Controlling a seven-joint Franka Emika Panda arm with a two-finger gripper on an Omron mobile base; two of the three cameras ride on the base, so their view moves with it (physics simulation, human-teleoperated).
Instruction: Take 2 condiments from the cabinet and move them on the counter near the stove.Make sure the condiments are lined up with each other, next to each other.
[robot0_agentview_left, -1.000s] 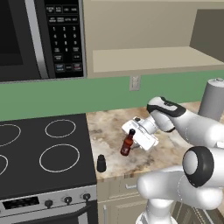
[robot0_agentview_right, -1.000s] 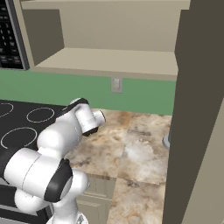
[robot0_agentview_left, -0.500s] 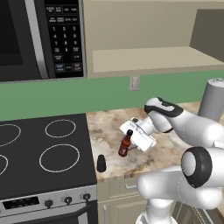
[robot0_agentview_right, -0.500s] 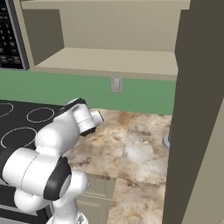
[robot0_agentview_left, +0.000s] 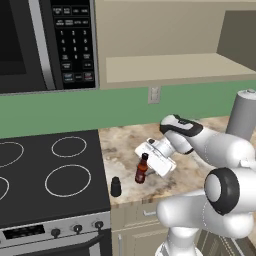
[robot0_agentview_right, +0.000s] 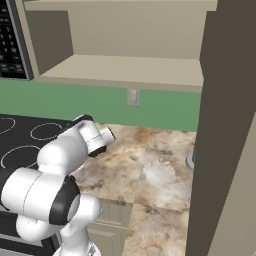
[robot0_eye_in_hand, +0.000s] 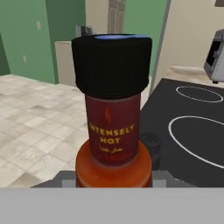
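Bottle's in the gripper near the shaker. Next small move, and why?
Probably move the sauce bottle left and toward the counter's front edge, closer to the shaker, keeping it upright. The gripper is shut on it just right of the black shaker, which already stands on the counter beside the stove. Whether the bottle's base touches the counter is unclear.

Kitchen: black stove (robot0_agentview_left: 45, 175) with ring burners, microwave (robot0_agentview_left: 47, 42) above it, stone-look counter (robot0_agentview_right: 150, 170), beige wall cabinet (robot0_agentview_right: 125, 40), green backsplash (robot0_agentview_left: 75, 112).
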